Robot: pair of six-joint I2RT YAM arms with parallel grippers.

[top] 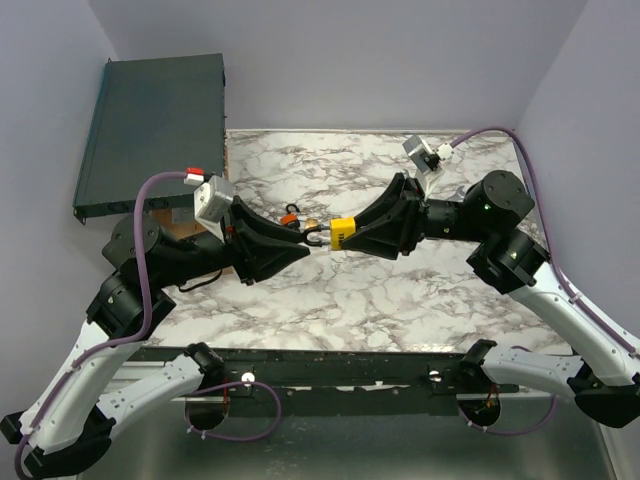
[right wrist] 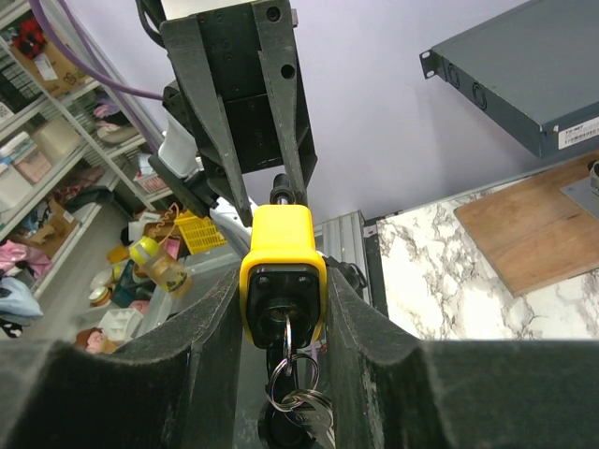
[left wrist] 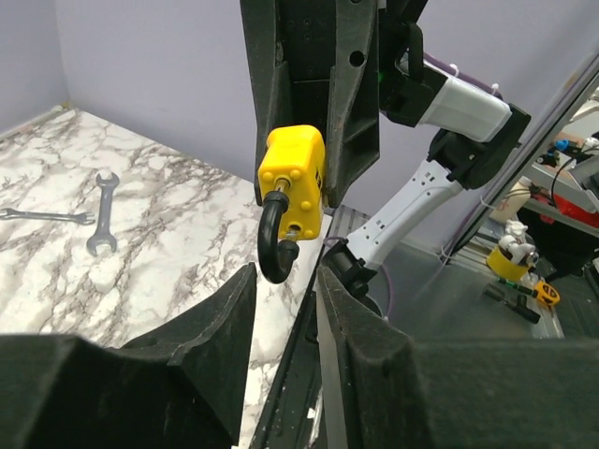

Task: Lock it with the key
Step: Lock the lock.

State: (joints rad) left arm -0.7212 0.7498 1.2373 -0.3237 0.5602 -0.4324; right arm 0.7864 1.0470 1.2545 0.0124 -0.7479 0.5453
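padlock (right wrist: 279, 271): two are counted, the yellow one held off the table (top: 400, 290) between the two arms, its keyhole end turned toward the right wrist.
shackle (left wrist: 269, 248): black and hooked, pointed at the left arm; whether its free end is seated cannot be told.
key (right wrist: 285, 337): one is seen pushed into the keyhole; at least one more hangs on the key ring (right wrist: 298, 398) below it, and an exact count cannot be made.
right gripper (top: 340, 233): it is clamped on the padlock, one finger pressed to each yellow side.
left gripper (left wrist: 287, 273): its fingers are parted with nothing pinched, and the shackle is found just ahead of their tips.
writing: dark marks on the padlock's side and a white label (right wrist: 576, 131) on the box are seen, but neither can be read.
box (top: 150, 130): one, dark and flat, is propped at the far left of the table.
board (right wrist: 533, 229): one wooden piece is laid beneath the box.
wrenches (left wrist: 101, 213): two are counted, lying on the marble near each other.
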